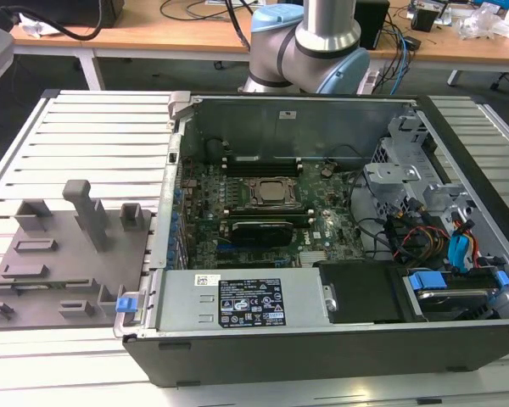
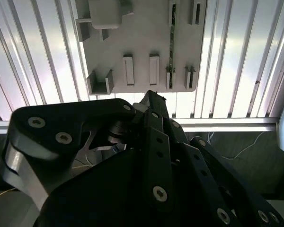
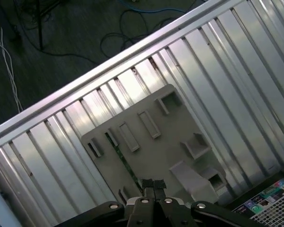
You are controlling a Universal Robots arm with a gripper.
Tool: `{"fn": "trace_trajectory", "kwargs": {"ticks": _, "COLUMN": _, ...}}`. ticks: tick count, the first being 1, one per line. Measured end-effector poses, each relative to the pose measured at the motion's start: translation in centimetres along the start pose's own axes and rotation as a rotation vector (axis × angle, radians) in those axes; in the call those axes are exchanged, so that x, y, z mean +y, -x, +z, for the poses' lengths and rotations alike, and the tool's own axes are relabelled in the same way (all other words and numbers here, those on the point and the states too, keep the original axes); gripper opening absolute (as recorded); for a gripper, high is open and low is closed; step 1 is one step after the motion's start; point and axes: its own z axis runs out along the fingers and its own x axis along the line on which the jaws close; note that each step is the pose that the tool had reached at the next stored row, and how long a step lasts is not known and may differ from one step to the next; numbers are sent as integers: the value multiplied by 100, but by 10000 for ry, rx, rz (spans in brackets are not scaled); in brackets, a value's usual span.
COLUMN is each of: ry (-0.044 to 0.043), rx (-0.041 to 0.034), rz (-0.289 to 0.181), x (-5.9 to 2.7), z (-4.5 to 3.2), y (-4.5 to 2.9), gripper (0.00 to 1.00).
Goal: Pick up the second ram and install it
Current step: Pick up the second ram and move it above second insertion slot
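The pick-up approach was in hand: the gripper (image 3: 152,183), pressed together and empty, pointed toward the grey slotted tray (image 3: 177,135) where the second ram (image 3: 125,164) stood on edge, so grasping called for spreading and aligning along the strip

exterior view: even, bright room light, soft shadows on the grey tray (image 1: 68,254). second wrist view: strong glare on the ribbed counter (image 2: 236,56) either side of the tray; end effector (image 2: 151,97) before it near-black, silhouetted. first wrist view: milder sheen.
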Motion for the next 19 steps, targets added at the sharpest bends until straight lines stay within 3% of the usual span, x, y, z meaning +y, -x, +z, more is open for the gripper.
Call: {"fn": "trace_trajectory", "kwargs": {"ticks": 19, "ry": 59, "rx": 57, "rz": -2352, "x": 0, "z": 0, "y": 0, "gripper": 11}}
